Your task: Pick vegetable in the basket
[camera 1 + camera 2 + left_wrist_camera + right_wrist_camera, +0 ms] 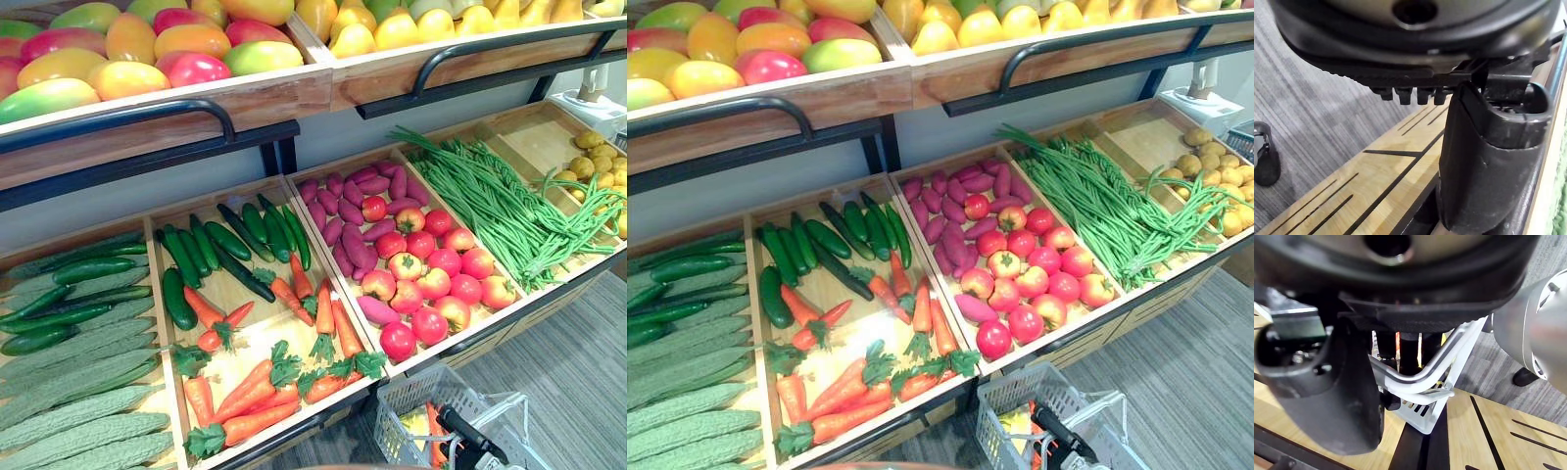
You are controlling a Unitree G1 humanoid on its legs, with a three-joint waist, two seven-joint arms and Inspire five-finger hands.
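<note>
We are gripping the white basket point(397, 401) by its handle point(1415, 374) with our curled right hand point(1342, 406), our left hand point(1484, 166) hanging relaxed and empty, carrots point(260, 387) lying in the shelf tray point(176, 392) beside it.

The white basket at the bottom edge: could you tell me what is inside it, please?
Through the basket mesh an orange carrot-like piece and something yellow can be seen; the basket's walls and the view's edge hide the rest.

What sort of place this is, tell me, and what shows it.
Probably a grocery shop's produce section: tiered wooden bins hold carrots, apples and green beans, mangoes fill the upper shelf, and a white shopping basket shows below.
</note>
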